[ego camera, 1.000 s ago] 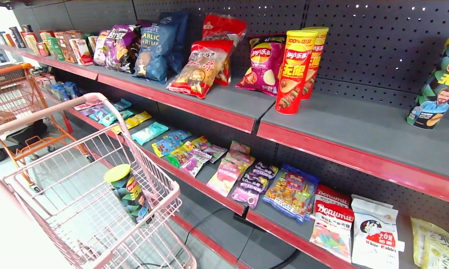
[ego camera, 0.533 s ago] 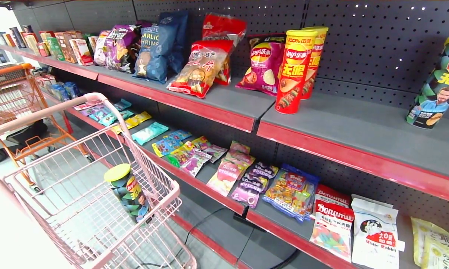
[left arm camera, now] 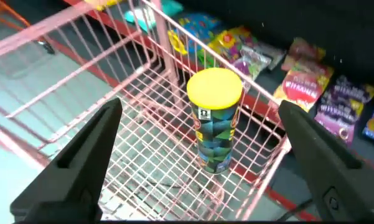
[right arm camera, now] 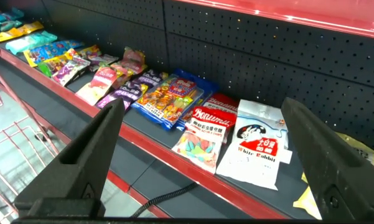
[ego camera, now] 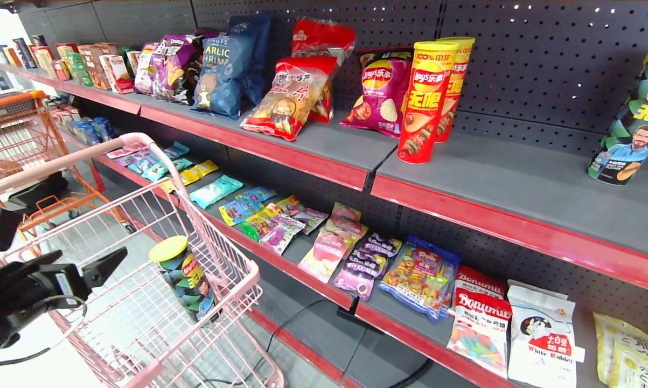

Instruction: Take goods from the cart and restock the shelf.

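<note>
Because the task calls for moving goods from the cart to the shelf, we read the present layout as a pick not yet begun. The chip can, patterned green and black with a yellow lid, stands inside the cart on its wire floor. It sits in the corner nearest the shelf, just beside the pink wire walls; we cannot tell whether it touches them.

The left gripper hangs above the cart with its fingers spread wide and nothing between them. In the left wrist view the can lies on the centre line between the two fingers, farther off. We judge this to be an alignment for a side grasp on the can's body.

The right gripper is also spread wide and empty. It is held back in front of the shelf, facing the lower tier and its flat candy bags, well apart from the cart, which we take to keep it out of the left arm's way.

Orientation of the can:
- Long axis: vertical, or very nearly so.
- Lid: uppermost; base down on the wire floor.

A matching can stands upright on the upper tier, which suggests the destination and the required pose.
</note>
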Tool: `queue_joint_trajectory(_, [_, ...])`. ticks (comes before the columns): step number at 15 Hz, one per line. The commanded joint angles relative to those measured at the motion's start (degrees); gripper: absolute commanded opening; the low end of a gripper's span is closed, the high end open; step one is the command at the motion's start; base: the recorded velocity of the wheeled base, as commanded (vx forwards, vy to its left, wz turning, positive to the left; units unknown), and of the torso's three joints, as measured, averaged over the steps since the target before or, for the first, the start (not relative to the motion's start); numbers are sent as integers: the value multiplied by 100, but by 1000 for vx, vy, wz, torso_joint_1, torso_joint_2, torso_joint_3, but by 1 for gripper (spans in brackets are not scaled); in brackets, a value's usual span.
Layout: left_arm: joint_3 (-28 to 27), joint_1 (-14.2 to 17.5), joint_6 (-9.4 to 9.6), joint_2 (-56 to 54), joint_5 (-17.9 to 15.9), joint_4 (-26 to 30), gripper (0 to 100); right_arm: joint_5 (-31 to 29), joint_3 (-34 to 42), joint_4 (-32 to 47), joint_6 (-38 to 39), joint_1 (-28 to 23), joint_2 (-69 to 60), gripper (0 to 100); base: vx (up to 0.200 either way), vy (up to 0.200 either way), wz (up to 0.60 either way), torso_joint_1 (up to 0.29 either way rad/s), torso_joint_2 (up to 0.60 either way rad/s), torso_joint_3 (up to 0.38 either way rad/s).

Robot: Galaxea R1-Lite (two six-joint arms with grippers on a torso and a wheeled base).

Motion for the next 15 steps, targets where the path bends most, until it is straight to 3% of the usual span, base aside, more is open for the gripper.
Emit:
queue_joint_trajectory(1, [447,-5,145,2048,-333,-1442,100,1,1,-1,-4,2,-2,100,0,0,0,0,0,0])
queue_joint_trajectory(2, [474,-5,145,2373,-377,-1759,100,1,1,-1,-4,2,-2,100,0,0,0,0,0,0])
queue_joint_trajectory(7, [570,-128,277,3103,-562,-2163,100,10,1,-1,-13,2,-2,100,0,0,0,0,0,0])
queue_joint_trajectory(11, [561,-128,268,4061,-579,-3534,100,10,1,-1,-13,2,-2,100,0,0,0,0,0,0])
queue_joint_trajectory(15, [412,-128,268,4324,-605,-3718,100,10,1,-1,-13,2,-2,100,0,0,0,0,0,0])
